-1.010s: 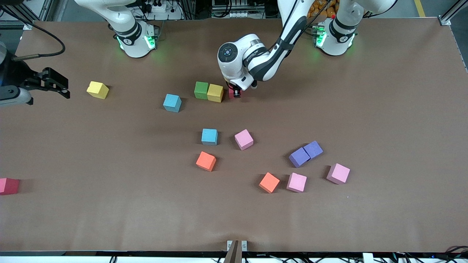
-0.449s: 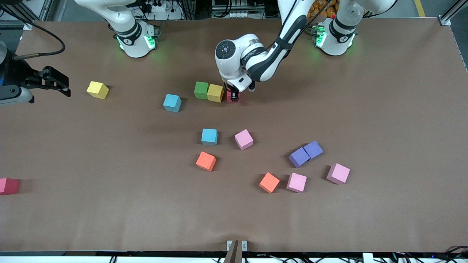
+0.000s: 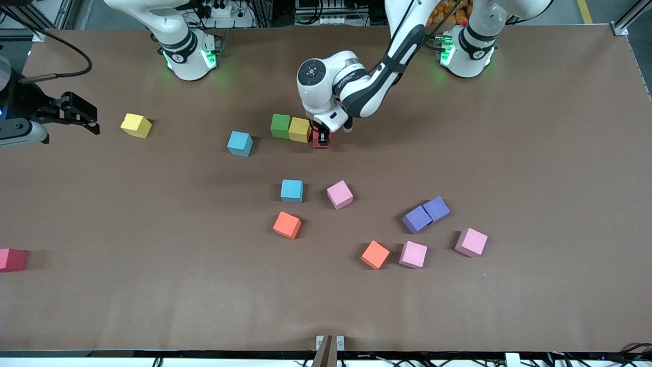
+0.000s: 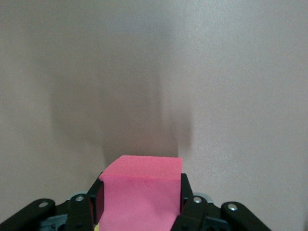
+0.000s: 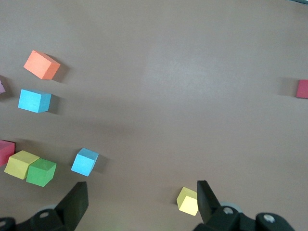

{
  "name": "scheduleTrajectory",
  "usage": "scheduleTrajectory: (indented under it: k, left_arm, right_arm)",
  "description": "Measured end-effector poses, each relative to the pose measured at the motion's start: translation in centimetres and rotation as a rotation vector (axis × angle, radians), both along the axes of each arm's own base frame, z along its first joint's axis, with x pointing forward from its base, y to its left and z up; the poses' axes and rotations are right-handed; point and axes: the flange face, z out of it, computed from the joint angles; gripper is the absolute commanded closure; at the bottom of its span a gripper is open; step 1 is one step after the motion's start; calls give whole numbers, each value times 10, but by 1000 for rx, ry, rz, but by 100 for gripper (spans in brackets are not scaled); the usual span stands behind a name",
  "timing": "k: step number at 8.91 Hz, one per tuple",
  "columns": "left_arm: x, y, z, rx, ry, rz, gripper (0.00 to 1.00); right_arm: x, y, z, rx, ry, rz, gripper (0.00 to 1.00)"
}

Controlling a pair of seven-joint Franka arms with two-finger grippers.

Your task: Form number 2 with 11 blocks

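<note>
Now the left gripper [image 3: 322,135], holding the red block [image 3: 321,142], has moved it beside the yellow block [image 3: 299,129], extending the row.

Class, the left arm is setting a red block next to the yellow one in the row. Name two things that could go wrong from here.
1. The left gripper grips the red block right beside the yellow block; opening or lifting away could nudge the yellow and green block out of line.
2. The red block may end up misaligned with the row, leaving a crooked top edge.
</note>
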Motion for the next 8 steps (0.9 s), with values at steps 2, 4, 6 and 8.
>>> scheduleTrajectory:
  k: [2, 4, 6, 8]
  left_arm:
    - [1, -3, -6, 0, 5, 1, 100]
    - [-1, -6, -6, -2, 5, -2, 100]
    - [-4, -7, -6, -2, 7, -1, 100]
    - [-6, -8, -6, 0, 12, 5, 100]
  right_arm:
    - [-1, -5, 0, -24, 6, -8, 0]
    - [-1, -7, 0, -28, 13, -11, 0]
    - [0, -12, -2, -66, 12, -16, 0]
    - [9, -17, -16, -75, 0, -20, 0]
